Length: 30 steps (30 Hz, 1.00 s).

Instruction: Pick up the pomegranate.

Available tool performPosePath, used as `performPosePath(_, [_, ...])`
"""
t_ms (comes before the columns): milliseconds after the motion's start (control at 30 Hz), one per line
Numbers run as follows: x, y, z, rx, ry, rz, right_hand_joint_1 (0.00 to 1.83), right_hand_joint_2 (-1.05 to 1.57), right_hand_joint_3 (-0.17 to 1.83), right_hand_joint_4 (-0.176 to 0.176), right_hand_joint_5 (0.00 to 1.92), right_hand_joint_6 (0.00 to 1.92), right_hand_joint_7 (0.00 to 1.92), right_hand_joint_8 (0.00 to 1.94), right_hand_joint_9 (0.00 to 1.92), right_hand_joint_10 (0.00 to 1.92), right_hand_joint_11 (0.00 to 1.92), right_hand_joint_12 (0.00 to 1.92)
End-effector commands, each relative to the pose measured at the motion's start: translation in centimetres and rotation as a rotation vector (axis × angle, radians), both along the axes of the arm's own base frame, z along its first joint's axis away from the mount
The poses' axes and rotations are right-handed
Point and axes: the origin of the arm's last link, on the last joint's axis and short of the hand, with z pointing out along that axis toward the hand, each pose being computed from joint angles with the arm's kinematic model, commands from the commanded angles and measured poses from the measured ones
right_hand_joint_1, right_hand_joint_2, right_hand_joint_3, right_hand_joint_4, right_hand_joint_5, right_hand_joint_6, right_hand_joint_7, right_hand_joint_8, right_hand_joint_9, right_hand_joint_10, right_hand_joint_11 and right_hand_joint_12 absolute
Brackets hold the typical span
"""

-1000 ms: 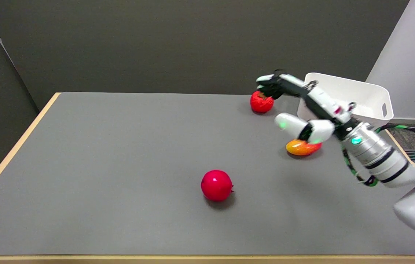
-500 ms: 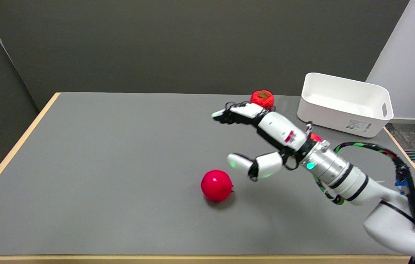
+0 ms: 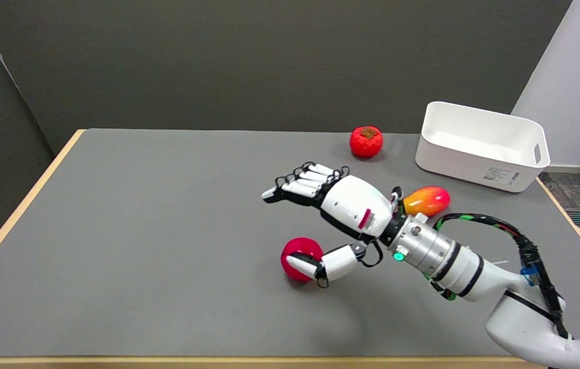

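Reach is what has changed most: a second ago we had the right arm (image 3: 474, 266) up by the white bin (image 3: 479, 148), its fingers over the far red fruit; now it stretches low across the grey table (image 3: 141, 230) toward the pomegranate (image 3: 296, 251). We take the pomegranate as our landmark, since it has not shifted at all between the pictures.

Our right hand (image 3: 341, 220) now hangs just behind and to the right of the pomegranate, fingers (image 3: 303, 184) spread and extended well beyond it on the far side, while the thumb (image 3: 315, 266) has dropped in front of the fruit's near right face. Whether the thumb touches the skin we cannot tell. Nothing is held yet.

Further right of the pomegranate, the orange-red mango (image 3: 426, 201) shows again behind the wrist. Far behind and right of the pomegranate sits the persimmon-like red fruit (image 3: 366, 141), uncovered now that the fingers have left it.

We judge the approach nearly finished: the fingers need to lower and curl around the pomegranate's far side before any lift. Being round, it could roll off if the thumb nudges first.
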Motion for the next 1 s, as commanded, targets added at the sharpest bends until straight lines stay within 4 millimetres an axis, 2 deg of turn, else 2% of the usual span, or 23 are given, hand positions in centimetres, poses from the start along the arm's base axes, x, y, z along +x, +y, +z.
performPosePath(33, [-0.9,-0.7,-2.4,0.026,0.175,0.018,0.54,0.60,0.90,0.062,0.30,0.57,0.43,0.49,0.29,0.89,0.16,1.35])
performPosePath(533, [-3.9,-0.5,-1.7,-0.001,0.277,-0.094,0.50,0.58,0.94,0.066,0.29,0.58,0.41,0.50,0.29,0.85,0.17,1.33])
performPosePath(1000, [-4.2,-1.2,-0.9,-0.026,0.292,-0.100,0.49,0.58,0.94,0.065,0.28,0.57,0.40,0.50,0.29,0.85,0.17,1.33])
